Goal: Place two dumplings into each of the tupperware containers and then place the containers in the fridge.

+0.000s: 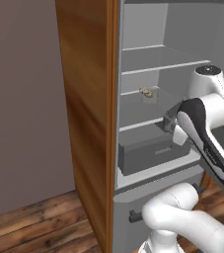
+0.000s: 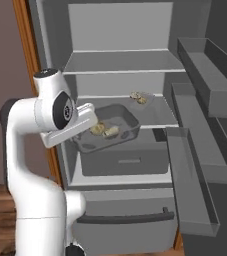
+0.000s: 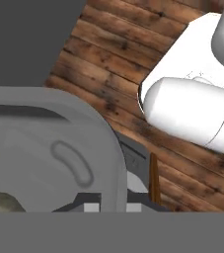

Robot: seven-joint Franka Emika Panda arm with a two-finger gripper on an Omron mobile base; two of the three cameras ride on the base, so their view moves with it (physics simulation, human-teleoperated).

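The fridge (image 2: 120,60) stands open, its door shelves (image 2: 195,150) running down the right of the right base view and its wood-panelled side (image 1: 91,123) filling the middle of the left base view. Two tupperware containers are visible. One (image 2: 110,127) hangs at the centre of the right base view, in front of the grey drawer (image 2: 125,162), with two dumplings (image 2: 105,131) inside. The gripper (image 2: 82,131) meets its left rim, and in the hand view the grey rim (image 3: 114,168) runs between the fingertips, so it appears clamped there. The second container (image 2: 142,98) sits further back on a shelf, its dumplings (image 1: 146,91) too small to count.
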